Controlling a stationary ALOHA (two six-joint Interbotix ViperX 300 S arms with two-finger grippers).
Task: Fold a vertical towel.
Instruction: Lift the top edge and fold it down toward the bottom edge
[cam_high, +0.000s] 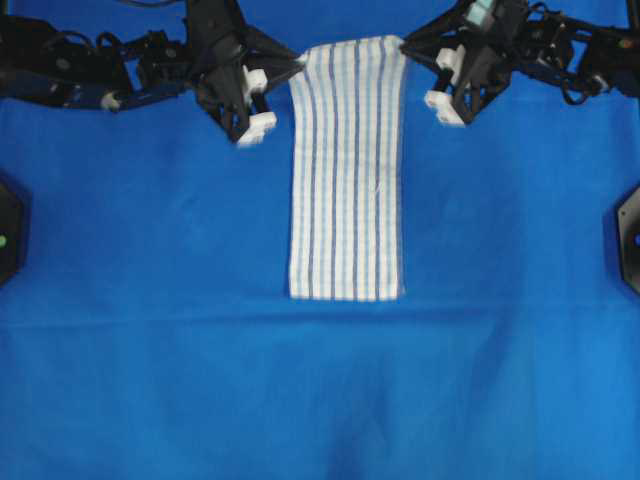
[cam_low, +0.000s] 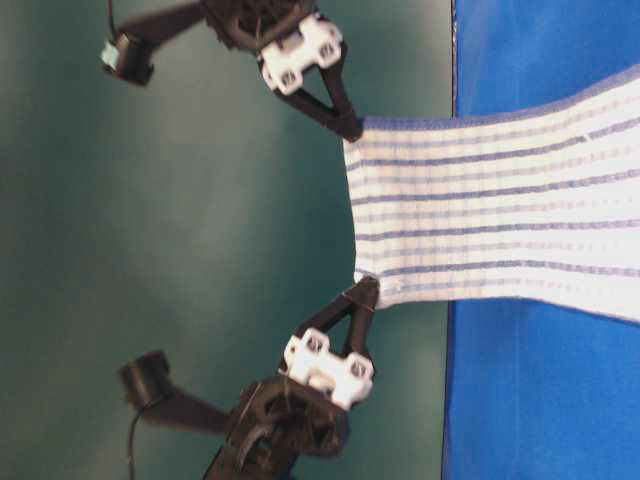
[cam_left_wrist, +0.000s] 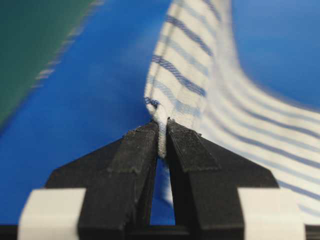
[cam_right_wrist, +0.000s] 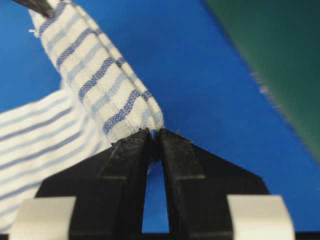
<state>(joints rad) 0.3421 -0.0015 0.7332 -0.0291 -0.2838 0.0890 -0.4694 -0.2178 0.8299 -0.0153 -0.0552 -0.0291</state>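
A large plain blue cloth (cam_high: 150, 330) covers the worktop from edge to edge in the overhead view, with soft creases running across its lower half. The towel (cam_high: 345, 200) lies lengthwise on the cloth near the middle, its near end flat, its far end lifted off the cloth.

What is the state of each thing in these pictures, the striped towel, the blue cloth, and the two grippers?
White woven towel with blue lengthwise stripes: unfolded, far end lifted by both corners, near end flat on the cloth.
Large plain blue cloth: spread flat under the towel.
Left gripper: shut on the towel's corner.
Right gripper: shut on the towel's other far corner.
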